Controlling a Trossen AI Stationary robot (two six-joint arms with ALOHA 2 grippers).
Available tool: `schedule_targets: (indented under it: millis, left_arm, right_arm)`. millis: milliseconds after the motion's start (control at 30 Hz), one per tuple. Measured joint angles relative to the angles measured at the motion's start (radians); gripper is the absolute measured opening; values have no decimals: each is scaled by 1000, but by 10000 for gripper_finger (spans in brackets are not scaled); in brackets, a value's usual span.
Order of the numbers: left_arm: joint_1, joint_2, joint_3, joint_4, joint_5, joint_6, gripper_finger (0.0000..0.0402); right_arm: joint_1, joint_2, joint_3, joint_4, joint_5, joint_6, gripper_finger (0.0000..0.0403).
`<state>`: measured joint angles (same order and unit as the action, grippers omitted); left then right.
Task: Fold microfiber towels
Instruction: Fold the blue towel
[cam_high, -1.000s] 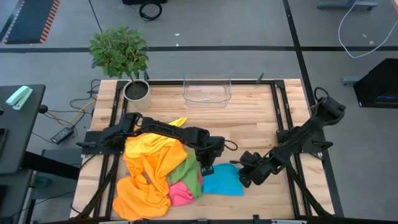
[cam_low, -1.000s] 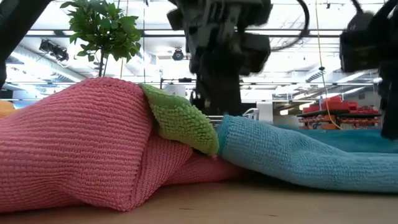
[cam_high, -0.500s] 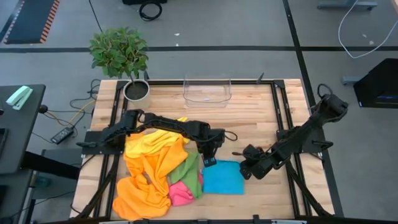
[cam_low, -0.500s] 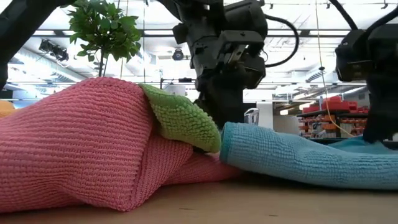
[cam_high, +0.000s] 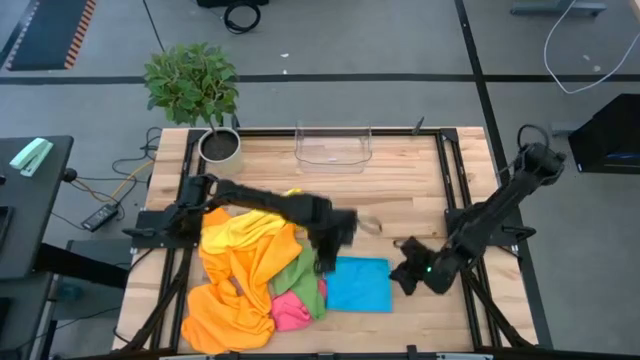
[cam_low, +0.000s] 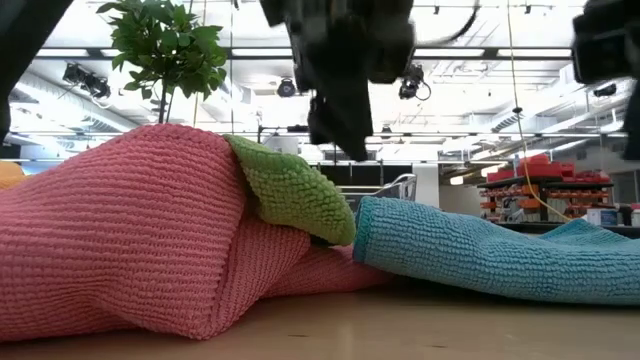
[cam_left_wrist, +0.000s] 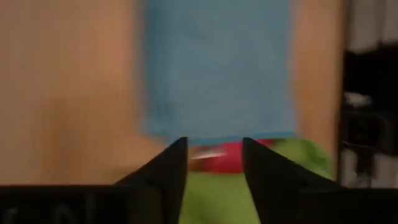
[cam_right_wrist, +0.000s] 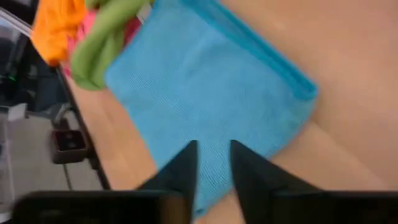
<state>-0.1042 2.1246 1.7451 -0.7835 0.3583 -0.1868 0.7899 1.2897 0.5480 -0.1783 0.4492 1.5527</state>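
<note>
Nubbly matt cloth blue towel (cam_high: 359, 285) lies on smooth wood table (cam_high: 410, 200).

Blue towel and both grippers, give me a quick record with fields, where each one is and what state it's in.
blue towel: folded flat on the table, beside the towel pile
towel pile: orange, yellow, green, pink, unfolded
left gripper: above the blue towel's edge near the pile, open, empty
right gripper: just off the blue towel's other side, open, empty

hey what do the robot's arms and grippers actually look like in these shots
Both arms are dark, nearly black, built of slim jointed segments. The left gripper and right gripper each end in two flat, tapering dark fingers, seen as wedge shapes in the wrist views. A thin cable loops at the right arm's elbow. No markings are legible.
</note>
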Motion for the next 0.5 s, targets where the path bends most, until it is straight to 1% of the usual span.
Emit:
schedule_targets:
  millis: [67,100,133,167,233,333,367,433,500]
  left_arm:
    - [-21,24,-2,26,-6,3,95]
    - [-24,35,-2,36,-12,3,66]
    - [-24,42,-2,45,-18,4,37]
    - [-21,43,-2,40,-19,11,19]
    - [-15,41,-2,12,-53,19,13]
    - [-11,11,-3,-75,-182,56,8]
    - [-8,-8,-3,-79,-218,70,7]
    - [1,-57,-27,-58,-248,89,7]
    - [15,-117,-112,13,-252,89,7]
  right_arm:
    - [5,80,0,80,-1,-7,29]
    - [4,116,0,109,-7,-12,15]
    - [2,150,0,138,-17,-13,11]
    - [0,179,0,155,-29,-7,9]
    - [-6,229,0,174,-61,3,6]
    - [-16,283,1,163,-94,10,4]
    - [-24,288,5,148,-102,15,4]
    - [-49,288,8,105,-126,22,3]
    - [-89,250,7,4,-131,7,3]
